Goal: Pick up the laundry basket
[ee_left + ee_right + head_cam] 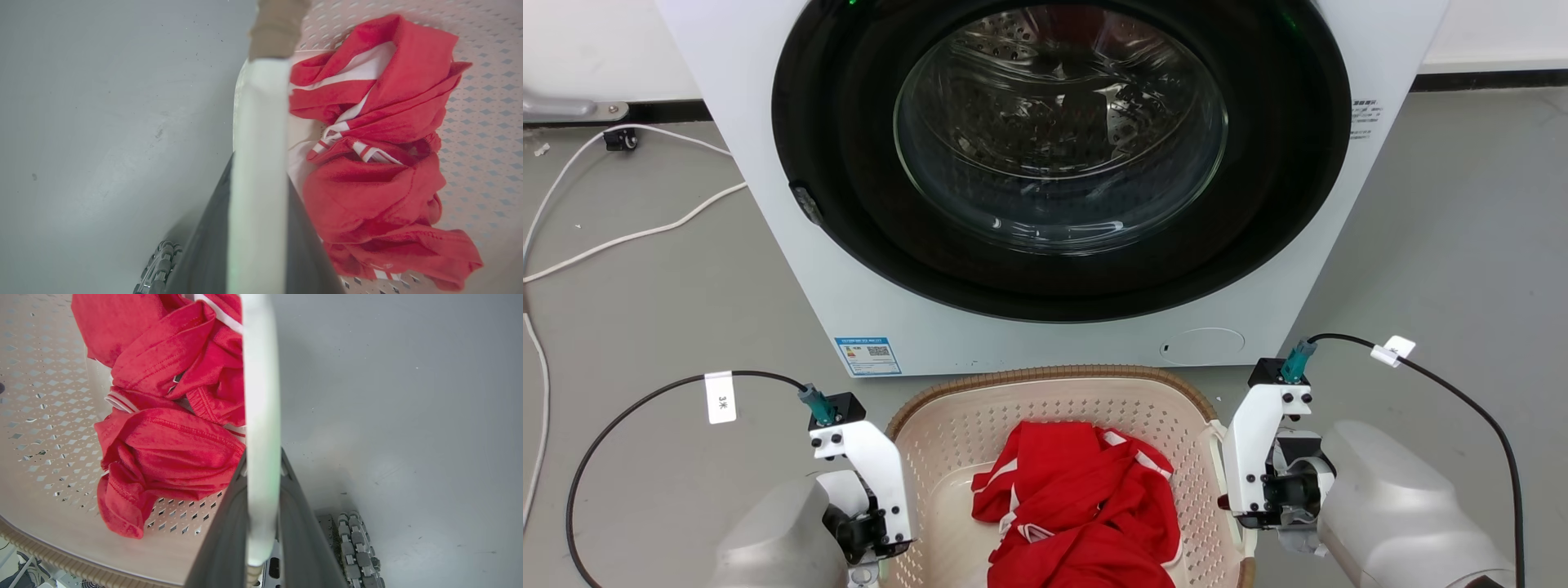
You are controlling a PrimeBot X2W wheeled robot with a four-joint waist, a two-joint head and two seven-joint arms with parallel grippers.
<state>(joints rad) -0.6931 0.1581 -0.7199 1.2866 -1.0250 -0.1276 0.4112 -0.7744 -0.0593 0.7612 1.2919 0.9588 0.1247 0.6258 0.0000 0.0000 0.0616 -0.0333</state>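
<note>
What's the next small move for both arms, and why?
Probably a short, level lift with both arms together. The left gripper and right gripper each seem closed on a white handle of the laundry basket; a red garment lies inside, so uneven raising could tilt it.

The bottom edge of the head view cuts off the near end of the laundry basket [1045, 372] and of the red garment [1078, 498] inside it. The top edge crops the upper part of the washing machine [849, 294], and the print on its blue sticker [868, 356] is too small to read. There the white wrist brackets [866, 457] hide both arms' fingers. In the wrist views the left handle [257, 122] and right handle [261, 396] are blurred by closeness. Each one covers the fingertips of the left gripper [259, 171] or the right gripper [262, 457]. The dark fingers press against the handles on both sides and are cut off at the bottom edge.
</note>
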